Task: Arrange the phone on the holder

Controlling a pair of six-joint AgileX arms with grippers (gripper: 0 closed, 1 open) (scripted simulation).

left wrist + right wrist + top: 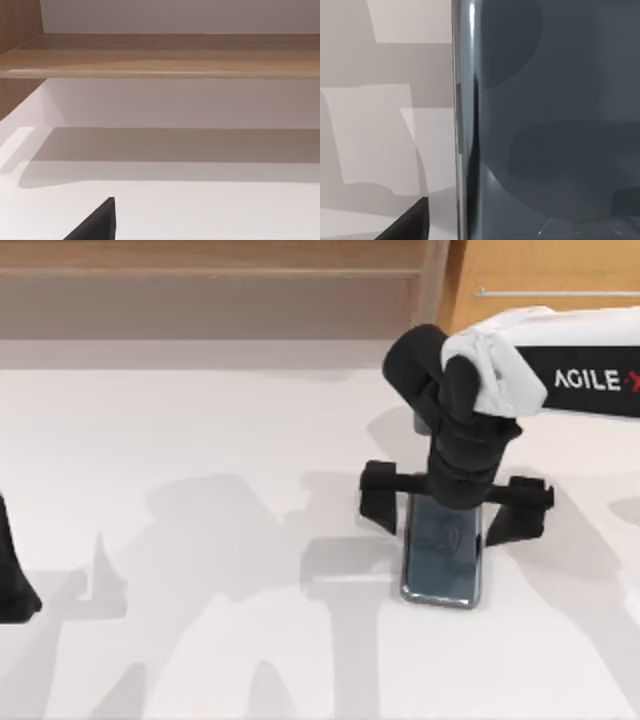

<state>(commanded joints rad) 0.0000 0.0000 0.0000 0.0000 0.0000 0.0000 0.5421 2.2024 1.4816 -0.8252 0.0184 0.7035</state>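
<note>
The phone is a dark grey-blue slab with a silvery rim, on the white table right of centre. My right gripper hangs over its far end, open, with one black finger on each side of the phone and apart from its edges. Up close in the right wrist view, the phone has a bright rim, with one dark fingertip beside it. My left gripper is parked at the table's left edge, and a fingertip pokes into the left wrist view. The holder is mostly hidden behind my right gripper.
A wooden shelf runs along the back of the table, and a wooden cabinet stands at the back right. The white tabletop stretches between the two arms.
</note>
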